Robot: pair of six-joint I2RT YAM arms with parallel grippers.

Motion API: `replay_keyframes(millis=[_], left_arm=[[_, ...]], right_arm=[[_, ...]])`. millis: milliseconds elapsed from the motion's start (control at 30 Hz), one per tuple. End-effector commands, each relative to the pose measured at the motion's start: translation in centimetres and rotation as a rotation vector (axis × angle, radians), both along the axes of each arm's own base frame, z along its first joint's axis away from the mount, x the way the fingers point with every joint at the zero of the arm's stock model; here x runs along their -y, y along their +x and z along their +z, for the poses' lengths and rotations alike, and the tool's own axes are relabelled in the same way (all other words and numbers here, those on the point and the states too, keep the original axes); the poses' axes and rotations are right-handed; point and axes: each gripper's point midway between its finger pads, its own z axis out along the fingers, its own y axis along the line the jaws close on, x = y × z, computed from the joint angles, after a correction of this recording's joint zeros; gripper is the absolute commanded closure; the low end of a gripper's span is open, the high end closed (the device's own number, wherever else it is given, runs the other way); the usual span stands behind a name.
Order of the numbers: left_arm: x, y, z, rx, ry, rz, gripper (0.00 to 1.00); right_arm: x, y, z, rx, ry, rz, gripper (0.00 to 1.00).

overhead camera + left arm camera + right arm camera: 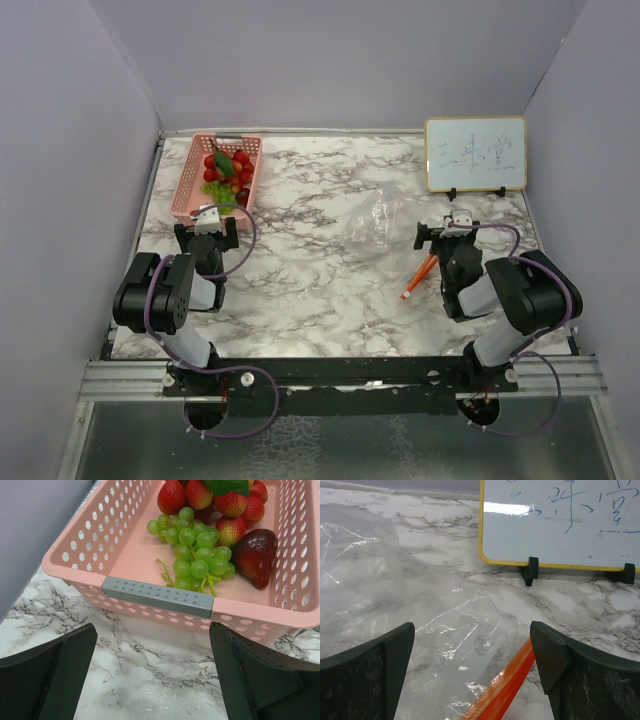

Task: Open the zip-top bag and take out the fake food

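Bench (320, 290): white, grey marble veining. Basket (85, 540), 11 o'clock: pink, grey grip (157, 596). Fake food (197, 555): red, green. Bag (385, 590): clear, orange strip (505, 687).

Crinkly clear plastic zip-top bag (395, 610), glossy plastic fake food (210, 540), perforated pink plastic basket (100, 555).

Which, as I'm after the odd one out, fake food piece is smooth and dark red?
The single pointed piece right of the green grapes, beside the pink basket's side wall; the strawberries are brighter red and dimpled.
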Motion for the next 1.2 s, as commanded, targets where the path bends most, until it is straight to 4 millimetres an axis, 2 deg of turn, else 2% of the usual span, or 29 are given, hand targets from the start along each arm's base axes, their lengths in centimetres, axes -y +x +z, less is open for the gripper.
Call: replay_keyframes(millis=[0, 733, 867, 1000, 1167], left_arm=[[0.4, 0.0, 0.3, 0.02, -0.005, -0.019, 0.01], [0.5, -0.1, 0.5, 0.031, 0.0, -0.023, 0.01], [2.1, -0.8, 1.4, 0.073, 0.036, -0.124, 0.01], [2.1, -1.2, 2.0, 0.089, 0.03, -0.119, 0.01], [1.6, -0.4, 1.0, 0.06, 0.035, -0.087, 0.01]], right_arm=[[0.0, 0.4, 0.7, 0.024, 0.004, -0.005, 0.01], [0.1, -0.4, 1.1, 0.06, -0.006, 0.005, 0.01], [-1.0, -2.0, 2.0, 0.119, -0.038, 0.096, 0.01], [-2.0, -2.5, 2.3, 0.141, -0.059, 0.159, 0.01], [-2.0, -2.1, 2.1, 0.126, -0.06, 0.155, 0.01]])
